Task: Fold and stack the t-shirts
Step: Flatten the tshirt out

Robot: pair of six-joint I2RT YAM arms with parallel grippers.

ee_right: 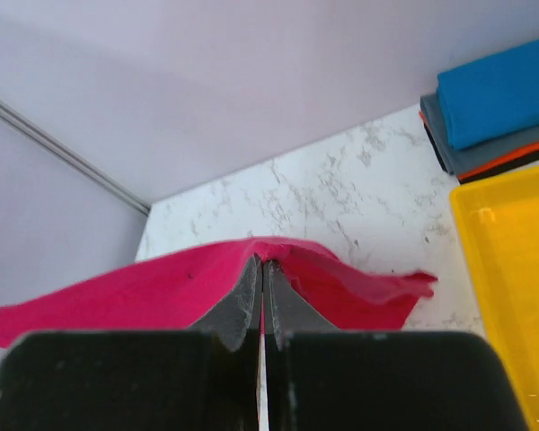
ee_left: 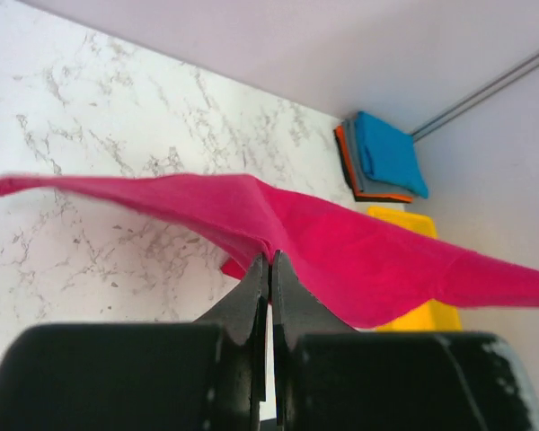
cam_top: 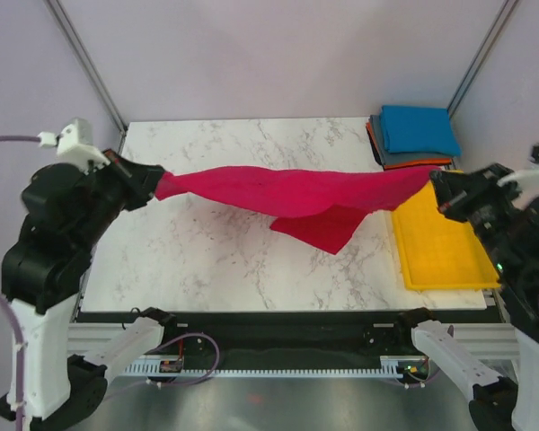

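Soft crimson tee [cam_top: 296,190] stretched mid-air as sagging band over marble bench [cam_top: 207,260]; left jaws and right jaws clamped on opposite ends. Folded stack [cam_top: 416,135] at far-right corner, gridded yellow tray [cam_top: 440,247] just nearer.

The crimson t-shirt [cam_top: 296,193] hangs stretched as a long band above the surface [cam_top: 207,260], one flap drooping mid-span, while the folded blue t-shirt [ee_right: 503,94], grey t-shirt [ee_right: 449,135] and orange t-shirt [ee_right: 512,155] lie stacked at its far right corner.
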